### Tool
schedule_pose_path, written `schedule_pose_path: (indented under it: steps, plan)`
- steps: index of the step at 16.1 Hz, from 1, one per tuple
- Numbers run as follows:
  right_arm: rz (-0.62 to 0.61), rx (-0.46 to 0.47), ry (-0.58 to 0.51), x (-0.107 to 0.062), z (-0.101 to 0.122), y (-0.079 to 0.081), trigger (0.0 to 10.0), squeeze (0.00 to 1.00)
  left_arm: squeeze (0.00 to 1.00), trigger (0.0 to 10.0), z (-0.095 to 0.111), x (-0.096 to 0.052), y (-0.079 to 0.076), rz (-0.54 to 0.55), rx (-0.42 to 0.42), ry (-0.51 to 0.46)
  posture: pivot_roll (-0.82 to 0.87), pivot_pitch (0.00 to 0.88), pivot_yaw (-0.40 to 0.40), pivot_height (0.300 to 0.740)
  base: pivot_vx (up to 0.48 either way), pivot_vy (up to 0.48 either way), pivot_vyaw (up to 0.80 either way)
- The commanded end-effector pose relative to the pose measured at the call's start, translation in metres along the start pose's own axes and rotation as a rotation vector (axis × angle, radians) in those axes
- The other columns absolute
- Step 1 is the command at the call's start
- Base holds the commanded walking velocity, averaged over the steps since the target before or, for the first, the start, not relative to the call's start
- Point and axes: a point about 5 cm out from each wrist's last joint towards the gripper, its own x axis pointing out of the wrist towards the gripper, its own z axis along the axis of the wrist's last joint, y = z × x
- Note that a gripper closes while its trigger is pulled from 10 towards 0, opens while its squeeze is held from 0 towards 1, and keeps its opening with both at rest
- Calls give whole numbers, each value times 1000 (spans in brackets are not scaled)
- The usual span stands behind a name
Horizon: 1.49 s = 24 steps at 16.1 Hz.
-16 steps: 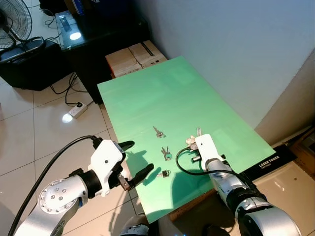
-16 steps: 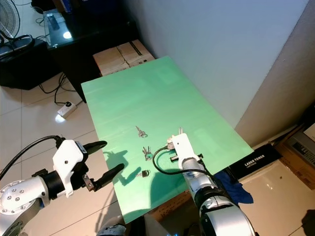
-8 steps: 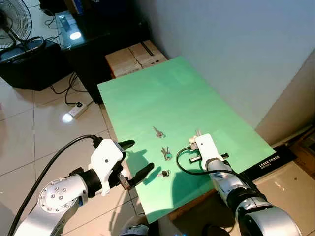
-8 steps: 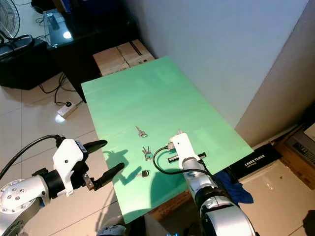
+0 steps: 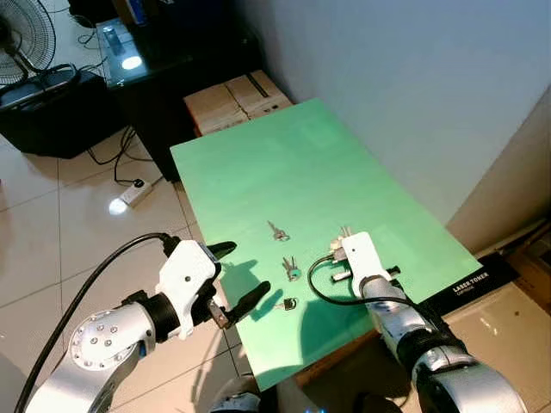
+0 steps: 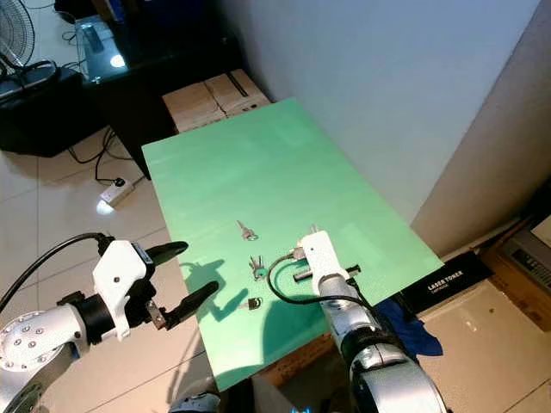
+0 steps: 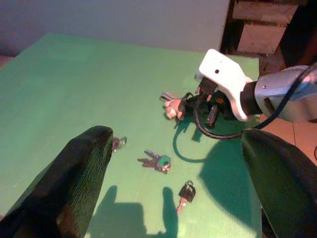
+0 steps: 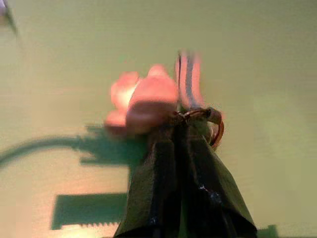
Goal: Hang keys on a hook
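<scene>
On the green table (image 5: 258, 163) my right gripper (image 5: 342, 249) is shut on the ring of a key bunch with a pink tag (image 8: 143, 96), held low over the table's near right part. Three other sets lie to its left: a silver key (image 5: 277, 231), green-capped keys (image 5: 291, 269) and a small black-headed key (image 5: 289, 303). My left gripper (image 5: 237, 275) hovers open and holding nothing at the table's near left edge, pointing toward those keys. The left wrist view shows the pink-tagged bunch (image 7: 173, 106) under the right gripper's white housing (image 7: 223, 82).
A pale wall (image 5: 413, 86) runs along the table's right side. Cardboard boxes (image 5: 237, 99) and a black cabinet (image 5: 164, 60) stand beyond the far end. A power strip (image 5: 135, 193) lies on the tiled floor at left, a fan (image 5: 21, 34) behind it. A black toner box (image 5: 469, 284) sits at lower right.
The right wrist has turned slightly over the table with the pink-tagged bunch still in its grip. The left gripper and the loose keys are where they were.
</scene>
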Motion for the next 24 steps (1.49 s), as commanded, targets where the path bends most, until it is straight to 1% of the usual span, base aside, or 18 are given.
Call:
schedule_pose_path:
  steps: [1,3,6,8,9,10,11,12,13,14,15,16,17,19,20,21,23,24]
  plan:
    - [28,52,-92,-3,13,6,0,0,0,10000,-2,1,0,11,8,4,187,107,96,740,0,0,0]
    - [72,73,-154,-17,15,13,0,0,0,10000,-2,4,1,21,8,-9,165,83,86,740,0,0,0]
    - [105,66,-180,-32,17,17,0,0,0,10000,-3,9,1,17,11,-20,135,57,85,740,0,0,0]
    - [104,24,-203,-42,26,12,0,0,0,10000,-4,16,4,-1,22,-33,93,29,91,740,0,0,0]
    - [89,35,-204,-45,30,6,0,0,0,10000,-4,18,5,-8,29,-37,73,16,89,740,0,0,0]
    - [81,44,-187,-49,30,3,0,0,0,10000,-5,20,5,-14,36,-40,65,8,87,740,0,0,0]
    - [105,19,-99,-50,21,1,0,0,0,10000,-6,22,5,-26,50,-35,53,0,85,740,0,0,0]
    - [143,-66,-29,-52,9,0,2902,0,0,10000,-7,23,6,-29,53,-38,48,0,85,740,0,0,0]
    - [70,-103,-13,-52,4,-13,3333,0,0,10000,-7,25,6,-27,55,-44,47,0,85,740,0,0,0]
    - [-8,-110,-13,-52,4,-25,1961,0,0,10000,-7,26,7,-26,57,-49,47,0,85,740,0,0,0]
    - [-58,-87,-40,-52,10,-37,2157,0,0,10000,-7,27,8,-15,56,-60,43,0,86,740,0,0,0]
    - [-95,-76,-97,-54,20,-45,0,0,0,10000,-7,28,9,14,51,-69,32,0,86,740,0,0,0]
    - [-98,-73,-128,-57,26,-47,0,0,0,10000,-9,28,11,51,50,-68,28,0,82,740,0,0,0]
    - [-85,-45,-279,-67,53,-45,0,0,0,10000,-7,30,21,226,25,-128,19,0,63,740,0,0,0]
    - [-41,15,-381,-75,69,-37,6588,0,0,10000,-3,27,26,308,-24,-182,21,0,56,740,0,0,0]
    - [-12,77,-428,-81,81,-31,10000,0,0,10000,2,21,27,365,-79,-239,22,0,46,740,0,0,0]
    - [24,74,-472,-86,92,-23,10000,0,0,10000,5,15,25,404,-127,-288,25,0,39,740,0,0,400]
    - [86,49,-534,-91,106,-10,10000,0,0,10000,3,9,13,363,-111,-280,29,0,26,740,0,0,800]
